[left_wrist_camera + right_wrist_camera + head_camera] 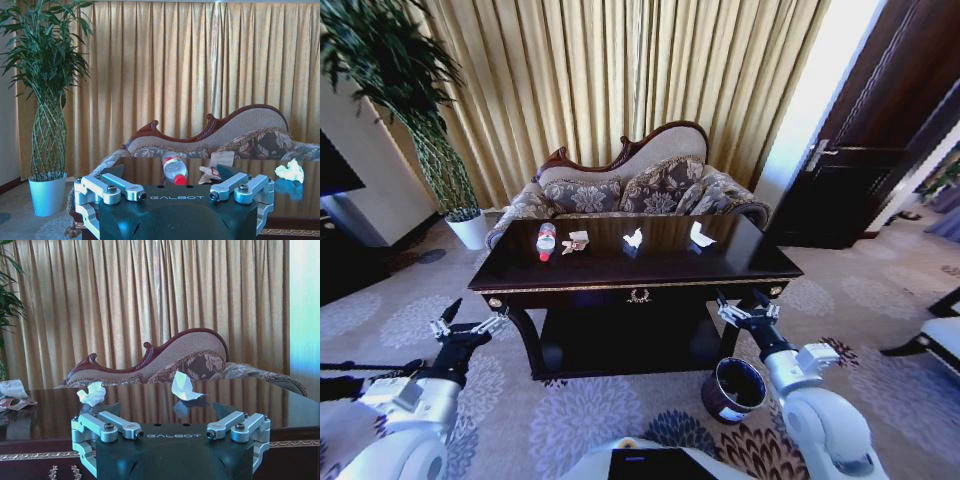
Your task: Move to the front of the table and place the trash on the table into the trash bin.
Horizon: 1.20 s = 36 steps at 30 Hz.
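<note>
I am in front of the table (pixel 650 268) now, and both arms are held up low and ready, one on each side. My left hand (pixel 468 322) waits near the table's left front corner. Its fingers are spread wide open and it holds nothing. My right hand (pixel 748 308) waits near the right front corner. It is wide open too, and empty. I think they sit like this so either one can reach straight over the front edge.

The trash is all on the far half of the dark, shiny top. The bottle (pixel 547 241) lies on its side at the left, with its red cap pointing toward me. The crumpled wrapper (pixel 576 241) is just beside it. One white tissue wad (pixel 634 238) sits near the middle, and another tissue wad (pixel 700 237) sits more to the right. The left pieces look best for my left hand, and the right pieces for my right.

The trash bin (pixel 734 388) stands on the carpet by the table's right front leg, just below my right arm. Its inside looks dark, and I see nothing in it yet. So no trash has gone in.
</note>
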Motion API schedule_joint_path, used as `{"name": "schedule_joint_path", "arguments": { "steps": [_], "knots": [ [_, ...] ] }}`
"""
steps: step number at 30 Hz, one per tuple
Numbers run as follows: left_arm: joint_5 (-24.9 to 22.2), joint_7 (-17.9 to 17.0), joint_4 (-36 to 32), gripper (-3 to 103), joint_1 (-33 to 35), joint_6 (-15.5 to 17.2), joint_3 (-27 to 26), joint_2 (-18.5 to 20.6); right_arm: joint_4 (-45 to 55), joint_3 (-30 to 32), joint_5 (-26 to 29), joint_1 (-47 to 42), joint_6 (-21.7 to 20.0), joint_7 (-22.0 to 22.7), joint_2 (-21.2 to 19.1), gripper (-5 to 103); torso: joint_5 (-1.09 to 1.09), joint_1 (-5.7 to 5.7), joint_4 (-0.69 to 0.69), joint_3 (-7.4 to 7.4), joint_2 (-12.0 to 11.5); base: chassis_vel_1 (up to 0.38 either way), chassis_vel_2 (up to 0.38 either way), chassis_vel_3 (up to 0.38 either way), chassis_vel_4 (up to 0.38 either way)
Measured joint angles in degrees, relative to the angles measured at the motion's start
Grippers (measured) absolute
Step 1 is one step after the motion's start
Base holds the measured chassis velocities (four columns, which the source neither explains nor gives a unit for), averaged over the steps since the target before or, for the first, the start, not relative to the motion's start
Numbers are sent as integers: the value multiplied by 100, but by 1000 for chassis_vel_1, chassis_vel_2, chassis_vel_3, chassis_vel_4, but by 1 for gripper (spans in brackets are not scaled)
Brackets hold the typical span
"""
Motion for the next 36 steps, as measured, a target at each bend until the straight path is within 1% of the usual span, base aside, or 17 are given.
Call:
{"name": "schedule_joint_path", "arguments": {
  "steps": [9, 11, 12, 14, 15, 17, 20, 24, 31, 36],
  "knots": [
    [-28, -14, 0, 100, 13, 0, -8, -3, -62, -101, 196, 367, -341, 61, -149, 100, -1, -6, 1, -2, 3, 0, 0, 0, 0],
    [-30, -18, 0, 100, 21, 0, -8, -4, -130, -173, 345, 601, -512, 152, -255, 100, 0, -4, 0, -1, 2, 0, 0, 0, 0],
    [-30, -18, 0, 100, 21, 0, -8, -4, -130, -173, 345, 601, -512, 152, -255, 100, 0, -4, 0, -1, 2, 0, 0, 0, 0],
    [-30, -20, 0, 100, 31, 0, -8, -17, -212, -224, 484, 795, -642, 183, -420, 100, 0, -3, 0, -1, 1, 0, 0, 0, 0],
    [-30, -20, 0, 100, 31, 0, -8, -17, -212, -224, 484, 795, -642, 183, -420, 100, 0, -3, 0, -1, 1, 0, 0, 0, 0],
    [-30, -21, 0, 100, 47, 0, 4, -38, -273, -244, 574, 936, -708, 190, -550, 100, 0, -3, 1, -1, 2, 0, 0, 0, 0],
    [-30, -21, 0, 100, 56, 0, 30, -54, -327, -244, 694, 1079, -750, 201, -663, 100, -1, -4, 1, -1, 2, 0, 0, 0, 0],
    [-29, -22, 0, 100, 52, 8, 45, -44, -343, -232, 757, 1102, -748, 265, -680, 100, 0, -3, 1, -1, 2, 0, 0, 0, 0],
    [-23, -21, 0, 100, 37, 17, 47, -9, -338, -201, 575, 1000, -748, 178, -609, 100, 0, -4, 0, -1, 2, 0, 0, 0, 0],
    [-17, -21, 0, 100, 38, 19, 49, -3, -324, -204, 553, 990, -747, 108, -583, 100, 0, -3, 0, -1, 2, 0, 0, 0, 0]
  ]
}}
